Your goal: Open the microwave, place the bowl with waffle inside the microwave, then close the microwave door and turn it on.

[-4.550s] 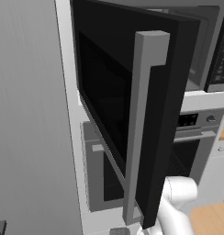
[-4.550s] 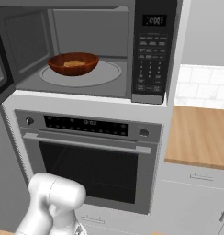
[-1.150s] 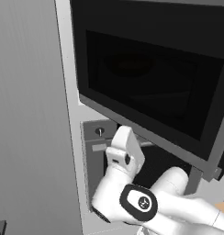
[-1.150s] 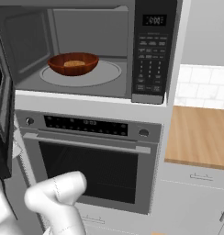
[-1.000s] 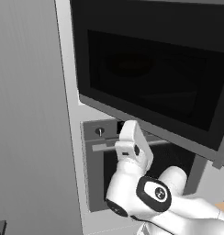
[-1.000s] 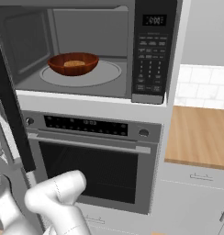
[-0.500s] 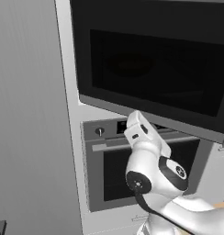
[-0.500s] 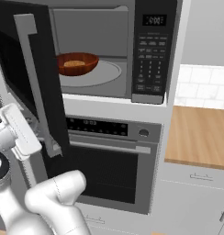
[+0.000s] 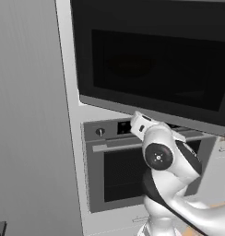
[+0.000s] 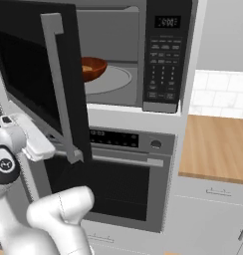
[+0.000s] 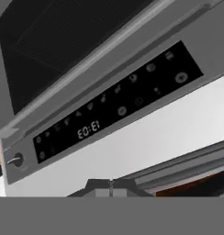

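The black microwave door (image 10: pixel 41 84), grey bar handle along its edge, stood partly open at upper left; the gripper (image 10: pixel 53 149) was closed, empty.

The oven's control panel (image 11: pixel 116 104) display shows inverted clock digits, seemingly "13:03"; microwave (image 10: pixel 167 52) display unreadable.

A stainless oven (image 10: pixel 118 184) is built into the wall just in front of the gripper (image 10: pixel 44 142), its horizontal handle (image 10: pixel 128 160) and dark control strip (image 11: pixel 118 103) close by. Beyond it to the right lie a wooden countertop (image 10: pixel 215 147) over grey cabinet fronts (image 10: pixel 208 219) and a white tiled wall (image 10: pixel 220 94). A tall grey panel (image 9: pixel 26 115) stands to the left.
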